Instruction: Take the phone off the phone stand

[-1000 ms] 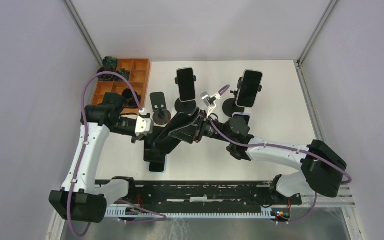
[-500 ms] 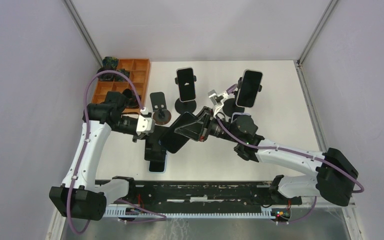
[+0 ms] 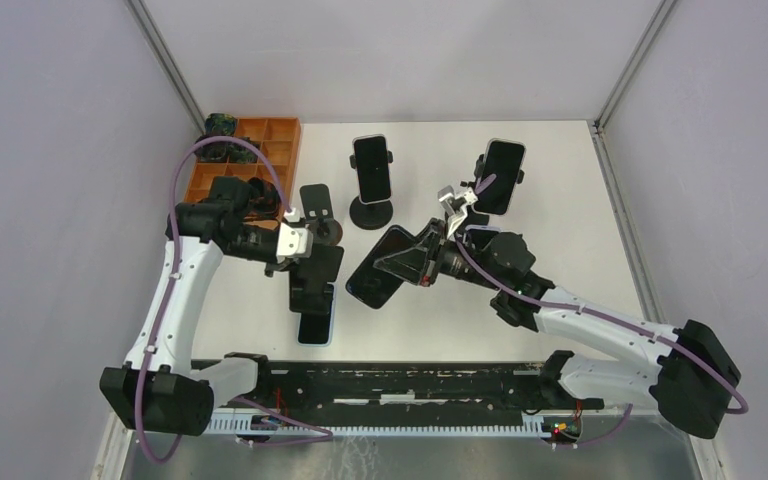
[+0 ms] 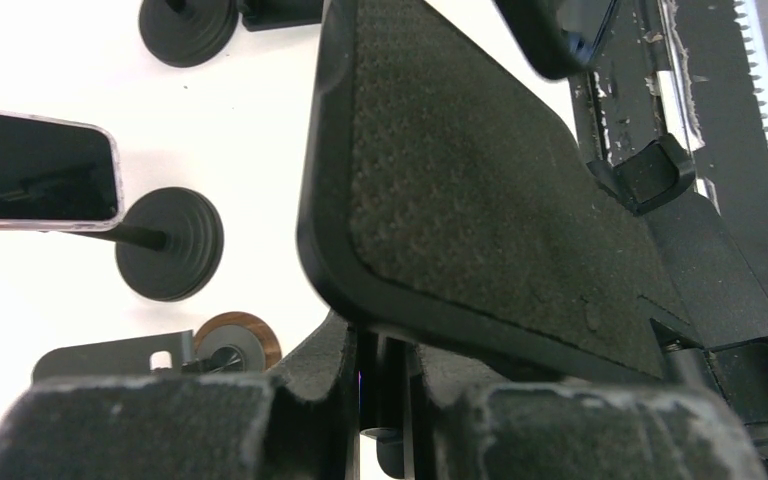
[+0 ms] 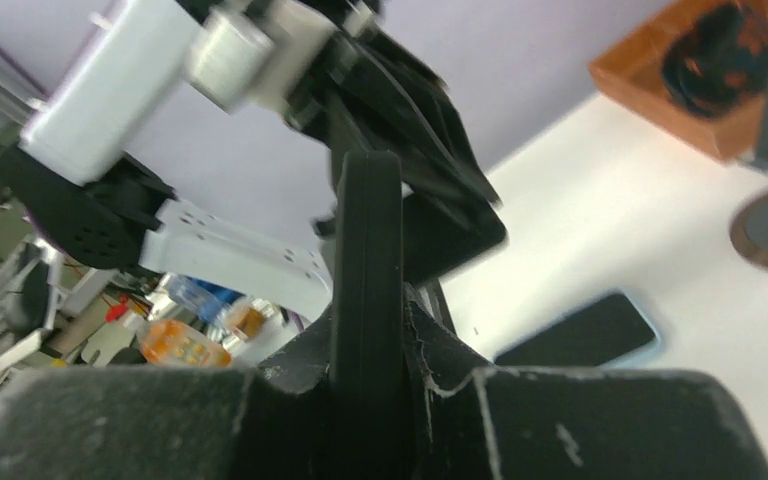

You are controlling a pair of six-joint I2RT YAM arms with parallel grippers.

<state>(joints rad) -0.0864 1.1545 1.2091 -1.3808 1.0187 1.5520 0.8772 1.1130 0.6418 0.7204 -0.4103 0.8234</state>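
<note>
The black phone (image 3: 382,270) hangs tilted above the table's middle, with my right gripper (image 3: 428,262) shut on its right edge. In the right wrist view the phone (image 5: 366,270) stands edge-on between the fingers (image 5: 440,345). The black phone stand (image 3: 318,274) sits a short gap to the phone's left, and my left gripper (image 3: 298,250) is shut on it. The left wrist view shows the stand's textured plate (image 4: 480,170) overhead, with my left gripper (image 4: 390,400) clamped on the stem beneath it. A corner of the phone (image 4: 560,35) shows at the top.
Another phone (image 3: 315,326) lies flat under the stand. Two phones on stands (image 3: 372,168) (image 3: 500,176) are at the back. An empty stand (image 3: 315,203) with a wooden disc (image 3: 328,232) is by the orange tray (image 3: 260,150).
My right gripper has closed on the phone and carried it right, away from the stand. The left gripper has kept hold of the stand and shifted slightly back.
</note>
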